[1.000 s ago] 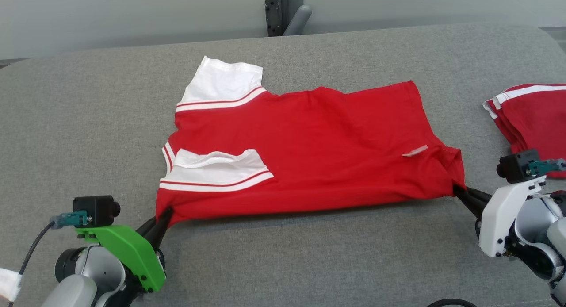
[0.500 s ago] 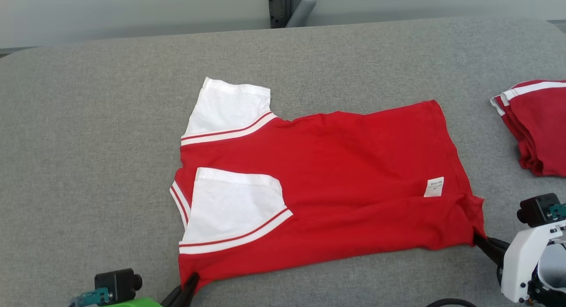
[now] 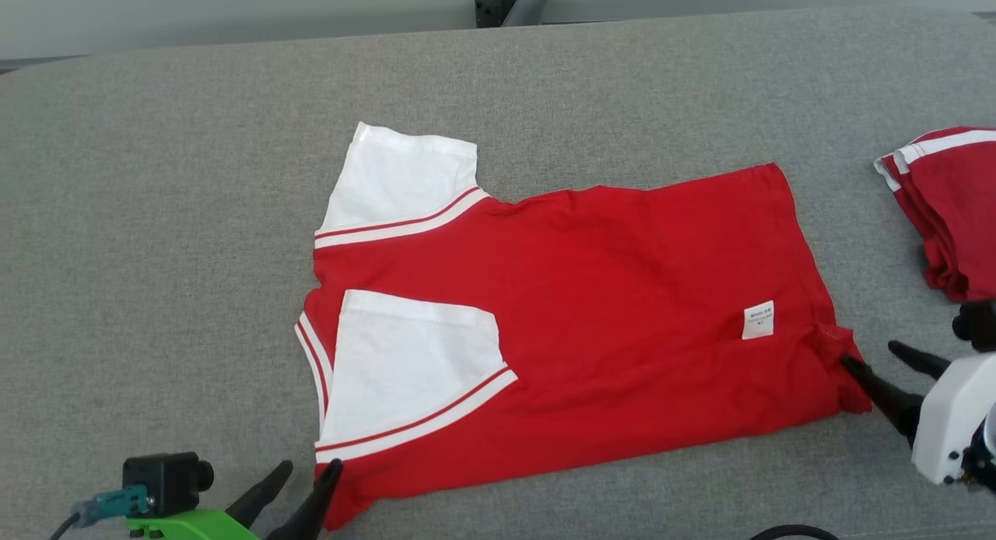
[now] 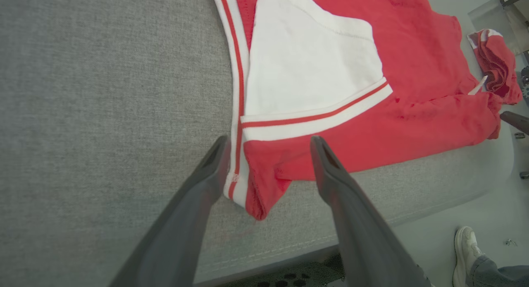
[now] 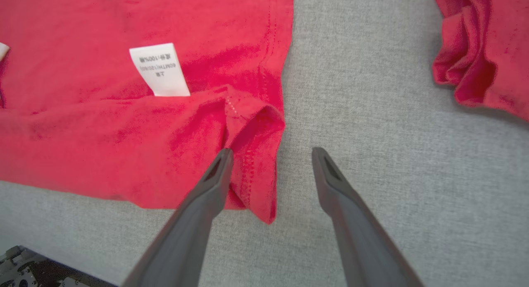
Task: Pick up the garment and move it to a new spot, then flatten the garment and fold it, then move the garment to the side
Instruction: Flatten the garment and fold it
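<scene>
Grey fabric-covered table (image 3: 156, 213): red short-sleeved shirt with white sleeves (image 3: 607, 291) lies flat mid-table, near side folded over, white care label (image 3: 759, 320) showing. Left gripper (image 3: 311, 464) spread wide, gripping nothing, fingers straddling the shirt's near collar-end corner. Right gripper (image 3: 871, 352) also spread wide and empty, one finger at the hem corner. Folded red garment (image 3: 949, 213) sits apart, far right.

Head high, wrists low
Head overlooks grey fabric bench (image 3: 156, 213); wrists sit close at near corners of red-and-white shirt (image 3: 607, 306).
</scene>
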Controlling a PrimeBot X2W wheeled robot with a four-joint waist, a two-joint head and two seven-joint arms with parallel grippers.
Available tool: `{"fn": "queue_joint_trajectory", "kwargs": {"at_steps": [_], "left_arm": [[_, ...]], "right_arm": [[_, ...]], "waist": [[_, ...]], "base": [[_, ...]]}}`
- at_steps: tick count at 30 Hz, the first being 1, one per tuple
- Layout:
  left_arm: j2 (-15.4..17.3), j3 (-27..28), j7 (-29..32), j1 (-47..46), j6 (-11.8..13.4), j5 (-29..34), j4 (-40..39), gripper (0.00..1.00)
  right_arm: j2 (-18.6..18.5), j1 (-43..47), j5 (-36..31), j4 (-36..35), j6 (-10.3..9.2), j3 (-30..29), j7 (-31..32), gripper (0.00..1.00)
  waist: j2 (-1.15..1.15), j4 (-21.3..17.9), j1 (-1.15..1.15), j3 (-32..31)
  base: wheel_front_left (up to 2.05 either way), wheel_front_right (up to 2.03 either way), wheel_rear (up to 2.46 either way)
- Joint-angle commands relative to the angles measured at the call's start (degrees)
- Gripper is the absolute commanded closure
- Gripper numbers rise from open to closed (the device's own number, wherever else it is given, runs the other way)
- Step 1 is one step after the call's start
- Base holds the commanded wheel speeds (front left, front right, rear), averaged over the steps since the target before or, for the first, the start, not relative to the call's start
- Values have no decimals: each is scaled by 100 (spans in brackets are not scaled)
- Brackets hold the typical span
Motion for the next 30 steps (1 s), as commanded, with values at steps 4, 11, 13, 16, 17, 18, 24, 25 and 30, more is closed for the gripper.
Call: {"fn": "queue_joint_trajectory", "kwargs": {"at_steps": [4,11,13,16,17,18,24,25,30], "left_arm": [[555,183,403,-245,-56,38,-839,0],[903,548,1148,-2314,-330,38,-656,0],[703,412,1570,-3161,-448,-137,-181,0],[382,260,2071,-4337,-558,-311,607,0],[256,213,2181,-4657,-602,-345,854,0],[140,179,2264,-4956,-648,-344,1130,0],[-234,14,2514,-5951,-875,-380,2455,0],[-259,-7,2538,-6029,-905,-372,2606,0],[-309,-46,2580,-6246,-1072,-431,3188,0]], "right_arm": [[-252,-428,-140,-588,-9,-521,305,0],[-122,-1713,-827,-918,-9,-795,1035,0],[29,-2129,-946,-753,-9,-656,1276,0],[174,-2704,-1088,-468,-9,-386,1526,0],[222,-2855,-1115,-361,-9,-317,1572,0],[263,-2987,-1154,-250,-9,-220,1603,0],[431,-3563,-1241,344,-9,385,1581,0],[449,-3631,-1238,420,-9,493,1565,0],[569,-4043,-1193,701,-9,965,1424,0]], "waist": [[0,-45,0,424],[0,39,0,1413],[0,78,0,1625],[0,81,0,1857],[0,73,0,1912],[0,58,0,1954],[0,-140,0,1992],[0,-173,0,1983],[0,-349,0,2021]], "base": [[0,0,0],[0,0,0],[0,0,0],[0,0,0],[0,0,0],[0,0,0],[0,0,0],[0,0,0],[0,0,0]]}}
